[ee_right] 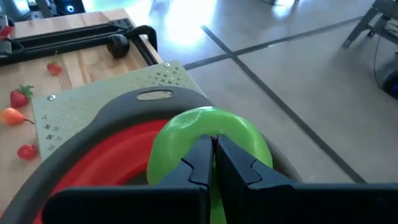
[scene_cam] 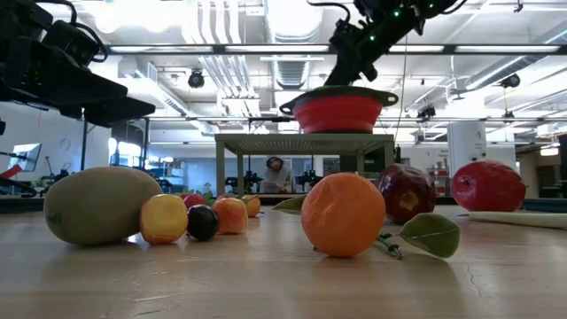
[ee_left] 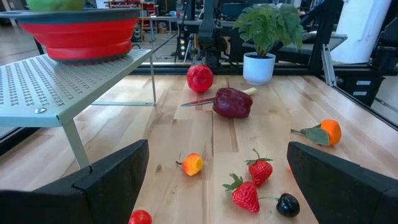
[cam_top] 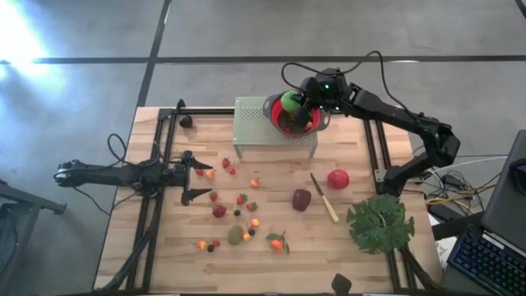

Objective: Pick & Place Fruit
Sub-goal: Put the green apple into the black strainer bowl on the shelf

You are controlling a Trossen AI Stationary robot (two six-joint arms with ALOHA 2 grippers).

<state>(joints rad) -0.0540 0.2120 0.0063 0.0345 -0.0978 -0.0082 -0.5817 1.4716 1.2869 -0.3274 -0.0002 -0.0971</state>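
a: how is the right gripper (cam_top: pixel 297 102) seen?

b: it is held over the red bowl (cam_top: pixel 308 121), and the green apple (cam_top: pixel 289 102) is not gripped by it. in the right wrist view the two dark fingers (ee_right: pixel 200 160) are seen pressed close together against the green apple (ee_right: pixel 205 142), just above the grey rim of the bowl (ee_right: pixel 99 127).

a: and where is the bowl placed?

b: it is placed on the perforated pale green stand (cam_top: pixel 253 122), at the far side of the wooden table (cam_top: pixel 362 247). in the low view the bowl (scene_cam: pixel 337 108) is seen raised on the stand (scene_cam: pixel 301 142), above the fruit.

a: what is seen of the left gripper (cam_top: pixel 196 181)?

b: it is held low over the left side of the table, with the fingers spread wide and nothing between them. in the left wrist view some strawberries (ee_left: pixel 252 184), a dark berry (ee_left: pixel 287 204) and a small orange piece (ee_left: pixel 193 164) are seen beyond it.

a: where is the other fruit found?

b: it is scattered on the table in front of the stand. a red apple (cam_top: pixel 338 178) and a dark maroon fruit (cam_top: pixel 302 199) are laid toward the right, with a pale-handled knife (cam_top: pixel 324 197) between them. a brown kiwi (cam_top: pixel 237 235) is laid near the front edge, and an orange piece with a leaf (cam_top: pixel 277 242) is just beside it. a green plant in a white pot is placed at the right front corner.
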